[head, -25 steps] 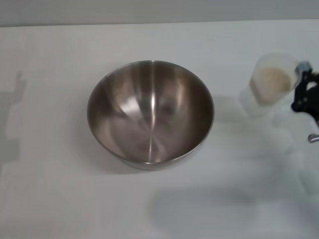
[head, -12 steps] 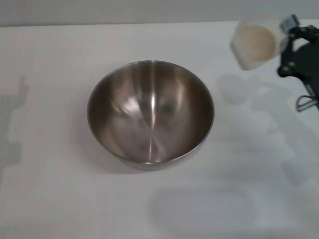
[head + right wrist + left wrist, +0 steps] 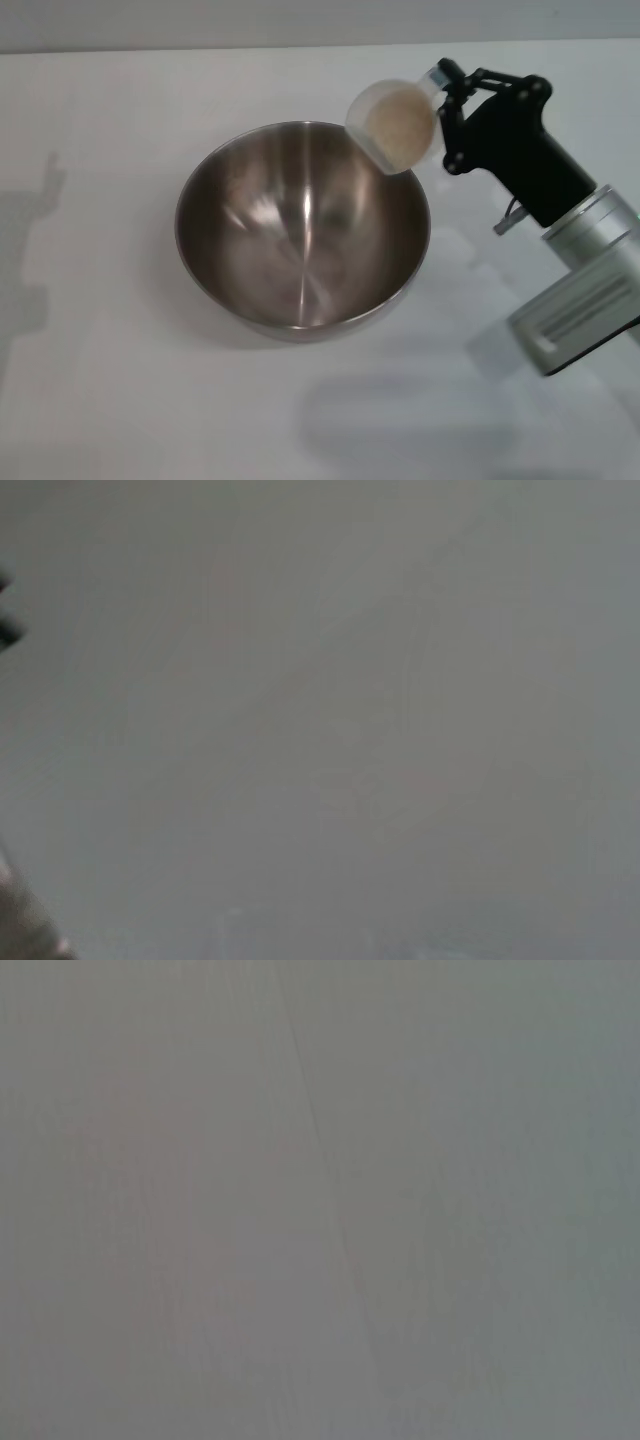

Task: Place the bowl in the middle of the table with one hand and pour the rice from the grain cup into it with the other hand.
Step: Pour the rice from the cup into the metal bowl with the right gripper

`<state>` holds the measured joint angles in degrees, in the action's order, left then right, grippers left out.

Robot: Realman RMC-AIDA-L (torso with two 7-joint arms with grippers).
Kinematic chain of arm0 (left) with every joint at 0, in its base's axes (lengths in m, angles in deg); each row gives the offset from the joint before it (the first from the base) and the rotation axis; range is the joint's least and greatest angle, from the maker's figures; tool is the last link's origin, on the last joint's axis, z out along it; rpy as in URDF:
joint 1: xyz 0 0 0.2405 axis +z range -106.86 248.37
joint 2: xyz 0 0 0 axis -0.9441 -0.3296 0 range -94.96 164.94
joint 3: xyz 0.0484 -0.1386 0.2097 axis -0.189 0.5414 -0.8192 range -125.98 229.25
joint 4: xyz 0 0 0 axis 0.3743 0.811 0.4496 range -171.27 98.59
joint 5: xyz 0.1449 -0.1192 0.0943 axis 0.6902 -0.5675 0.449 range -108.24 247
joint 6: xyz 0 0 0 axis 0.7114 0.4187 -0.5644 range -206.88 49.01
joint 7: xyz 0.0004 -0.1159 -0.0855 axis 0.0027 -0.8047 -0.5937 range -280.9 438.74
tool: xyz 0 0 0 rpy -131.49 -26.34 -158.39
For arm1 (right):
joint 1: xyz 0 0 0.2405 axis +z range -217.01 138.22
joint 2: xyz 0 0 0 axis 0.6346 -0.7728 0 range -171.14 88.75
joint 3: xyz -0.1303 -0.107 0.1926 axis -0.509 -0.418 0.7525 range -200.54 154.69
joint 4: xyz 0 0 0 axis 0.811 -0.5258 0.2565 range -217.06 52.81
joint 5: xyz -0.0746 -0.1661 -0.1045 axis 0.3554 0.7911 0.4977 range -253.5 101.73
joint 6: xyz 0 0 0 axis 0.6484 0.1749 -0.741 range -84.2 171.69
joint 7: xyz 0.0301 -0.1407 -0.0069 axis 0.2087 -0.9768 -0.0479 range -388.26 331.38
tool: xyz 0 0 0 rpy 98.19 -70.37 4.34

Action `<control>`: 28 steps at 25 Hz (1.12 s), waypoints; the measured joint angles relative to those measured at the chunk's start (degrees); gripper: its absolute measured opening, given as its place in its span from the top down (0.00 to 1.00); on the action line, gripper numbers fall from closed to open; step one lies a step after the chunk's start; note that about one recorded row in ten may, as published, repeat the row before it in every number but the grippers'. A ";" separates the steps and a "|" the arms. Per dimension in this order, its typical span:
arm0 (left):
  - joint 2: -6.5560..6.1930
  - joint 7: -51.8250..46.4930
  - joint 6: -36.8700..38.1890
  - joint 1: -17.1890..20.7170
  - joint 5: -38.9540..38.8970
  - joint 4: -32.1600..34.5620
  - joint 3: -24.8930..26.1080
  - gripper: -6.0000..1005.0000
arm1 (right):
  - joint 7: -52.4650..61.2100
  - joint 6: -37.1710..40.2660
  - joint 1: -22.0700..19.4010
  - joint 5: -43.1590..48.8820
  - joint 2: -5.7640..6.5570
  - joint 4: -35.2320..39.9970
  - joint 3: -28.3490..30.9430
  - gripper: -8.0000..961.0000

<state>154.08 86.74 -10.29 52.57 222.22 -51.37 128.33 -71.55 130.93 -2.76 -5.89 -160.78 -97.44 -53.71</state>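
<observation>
One large round stainless-steel mixing bowl [image 3: 303, 226] sits upright near the middle of the plain white tabletop [image 3: 100, 400], its shiny brushed inside open to the head view. On the table's left side lies only a faint grey shadow; the left gripper does not appear in any view, and the left wrist view shows nothing but a flat grey surface.

To the right, above the bowl's far right rim, hangs a small clear, slightly frosted plastic grain cup [image 3: 392, 125]. It is lifted off the table and tilted, with its mouth turned toward the camera, and a heap of pale beige rice [image 3: 398, 124] rests inside it. The black two-fingered right gripper [image 3: 447, 110] is closed on the cup's right side, seemingly at the rim, though the exact contact is hard to make out. Its silver-grey cylindrical arm [image 3: 585, 285] runs down toward the lower right corner. The right wrist view shows mostly blurred grey.
</observation>
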 joint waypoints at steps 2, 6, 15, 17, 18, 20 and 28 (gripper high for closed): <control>0.00 0.00 0.00 0.00 0.01 -0.06 -0.17 0.19 | -4.96 -0.03 0.24 0.03 0.00 -1.39 0.90 0.98; 0.00 0.00 0.00 0.26 -0.04 -0.42 -0.71 0.19 | -20.07 -0.01 0.79 0.25 -0.02 -6.14 4.79 0.98; 0.00 0.00 0.00 0.27 -0.09 -0.52 -1.23 0.19 | -33.57 -0.51 0.87 6.32 -0.10 -9.73 9.86 0.98; 0.00 0.00 0.00 0.27 -0.09 -0.53 -1.28 0.19 | -34.89 -0.72 0.87 6.73 -0.09 -9.93 10.03 0.98; 0.00 0.00 0.00 0.27 -0.09 -0.53 -1.28 0.19 | -35.79 -0.83 0.87 6.89 -0.09 -10.07 10.10 0.98; 0.00 0.00 0.00 0.26 -0.09 -0.53 -1.28 0.19 | -40.00 -0.94 0.66 8.12 -0.11 -10.77 11.20 0.98; 0.00 0.00 0.00 0.26 -0.09 -0.53 -1.37 0.19 | -48.89 -0.97 0.29 10.41 -0.21 -12.33 13.49 0.98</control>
<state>154.08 86.74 -10.29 52.83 222.13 -51.90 126.95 -120.44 129.96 -2.47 4.53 -160.99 -109.78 -40.22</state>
